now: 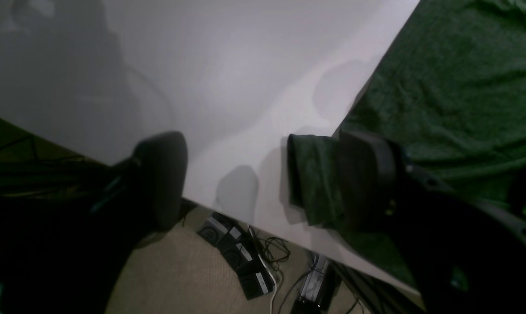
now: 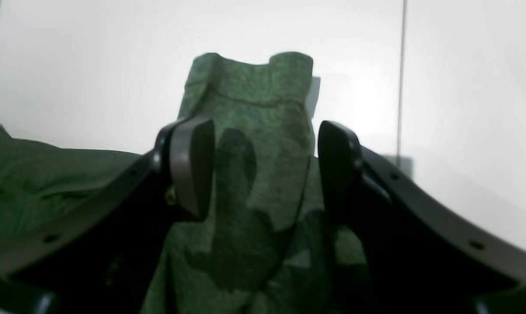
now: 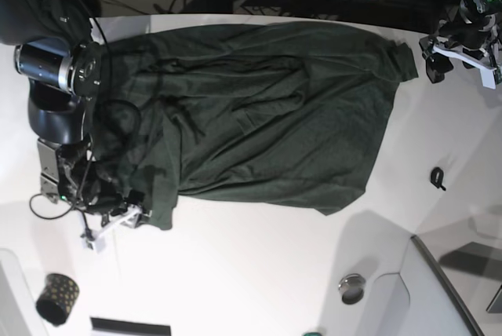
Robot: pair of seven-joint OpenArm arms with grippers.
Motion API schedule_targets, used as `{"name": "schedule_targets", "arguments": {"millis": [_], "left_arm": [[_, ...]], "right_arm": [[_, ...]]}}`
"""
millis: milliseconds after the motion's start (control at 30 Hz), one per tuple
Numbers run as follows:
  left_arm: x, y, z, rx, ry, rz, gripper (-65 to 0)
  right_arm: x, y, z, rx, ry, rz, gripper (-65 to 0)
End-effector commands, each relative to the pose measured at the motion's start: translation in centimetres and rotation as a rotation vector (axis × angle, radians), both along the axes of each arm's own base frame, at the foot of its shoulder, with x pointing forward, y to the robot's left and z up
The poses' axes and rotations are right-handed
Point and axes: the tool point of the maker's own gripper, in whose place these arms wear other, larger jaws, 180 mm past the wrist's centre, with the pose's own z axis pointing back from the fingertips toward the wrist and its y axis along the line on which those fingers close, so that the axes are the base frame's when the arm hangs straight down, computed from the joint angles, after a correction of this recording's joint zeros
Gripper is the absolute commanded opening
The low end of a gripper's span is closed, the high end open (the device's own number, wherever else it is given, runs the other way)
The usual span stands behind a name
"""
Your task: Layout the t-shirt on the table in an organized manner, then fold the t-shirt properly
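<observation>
Base view alone showed the whole dark green cotton t-shirt (image 3: 259, 116); wrist views showed both grippers (image 1: 263, 179) (image 2: 263, 170) gaping around its corners

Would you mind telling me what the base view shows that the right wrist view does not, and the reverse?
Only the base view shows the whole t-shirt spread across the table, both arms at opposite ends of it, a small dark cup and a round metal lid.

Only the right wrist view shows, close up, a raised fold of fabric standing between the open jaws of the right gripper, and a panel seam in the tabletop.

Both show the green shirt on the white table.
</observation>
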Motion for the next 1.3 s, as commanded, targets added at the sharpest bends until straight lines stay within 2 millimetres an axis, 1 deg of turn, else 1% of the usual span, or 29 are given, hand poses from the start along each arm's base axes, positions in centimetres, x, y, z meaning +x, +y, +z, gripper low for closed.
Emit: {"name": "schedule_targets", "arguments": {"millis": [0,233,267,300,333,400,433,533,633,667,700,767,833,867,933,1000,1067,1133,1200,1267], "left_arm": [[0.4,0.7,1.0,0.027,-0.032,-0.002,-13.5],[0.3,0.7,1.0,0.027,-0.029,-0.002,-13.5],[0.3,0.7,1.0,0.027,-0.029,-0.002,-13.5],[0.3,0.7,1.0,0.027,-0.029,-0.002,-13.5],[0.3,0.7,1.0,0.027,-0.027,-0.002,-13.5],[0.3,0.7,1.0,0.027,-0.027,-0.002,-13.5],[0.2,0.7,0.9,0.027,-0.026,-0.002,-13.5],[0.2,0.7,0.9,0.027,-0.024,-0.002,-13.5],[0.1,0.7,1.0,0.029,-0.025,-0.002,-13.5],[0.0,1.0,1.2,0.036,-0.027,0.006,-13.5],[-0.4,1.7,1.6,0.045,-0.032,0.028,-13.5],[-1.4,3.5,2.4,0.072,-0.04,0.08,-13.5],[-2.2,5.0,3.1,0.095,-0.049,0.123,-13.5],[-2.6,5.5,3.4,0.104,-0.051,0.138,-13.5],[-2.9,6.6,3.9,0.125,-0.052,0.155,-13.5],[-2.9,7.1,4.0,0.132,-0.044,0.15,-13.5],[-3.0,7.2,3.8,0.129,-0.04,0.153,-13.5],[-3.0,7.2,3.9,0.132,-0.043,0.151,-13.5],[-2.9,7.2,3.9,0.131,-0.043,0.152,-13.5],[-3.0,7.2,3.9,0.131,-0.042,0.152,-13.5]], "right_arm": [[2.1,-0.3,2.2,0.005,-0.066,-0.019,-30.8],[1.3,0.0,1.4,0.009,-0.047,-0.016,-31.5],[1.3,0.0,1.4,0.009,-0.047,-0.016,-34.2],[1.3,0.0,1.4,0.009,-0.047,-0.016,-39.0],[1.3,0.0,1.4,0.009,-0.046,-0.016,-45.8],[1.3,0.0,1.4,0.009,-0.046,-0.016,-61.8],[1.4,0.0,1.4,0.011,-0.048,-0.016,-65.0],[1.4,0.0,1.5,0.013,-0.049,-0.014,-64.4],[0.8,0.3,1.1,0.013,-0.013,0.007,-64.4],[0.9,0.2,1.4,0.009,-0.015,0.01,-64.4],[0.9,0.1,1.6,0.002,-0.021,0.015,-64.4],[0.2,1.0,1.9,0.0,-0.036,0.048,-64.4],[-0.5,1.1,3.0,-0.029,-0.058,0.096,-64.4],[-1.0,1.6,3.4,-0.04,-0.061,0.128,-64.4],[-2.5,3.8,4.2,-0.07,-0.084,0.215,-64.4],[-4.2,6.0,5.0,-0.121,-0.12,0.299,-64.4],[-6.0,9.1,5.7,-0.149,-0.157,0.388,-64.4],[-7.5,12.5,7.1,-0.162,-0.21,0.461,-64.4],[-9.3,15.9,7.7,-0.151,-0.232,0.522,-64.4],[-10.6,19.0,8.5,-0.143,-0.259,0.591,-64.4]]}}
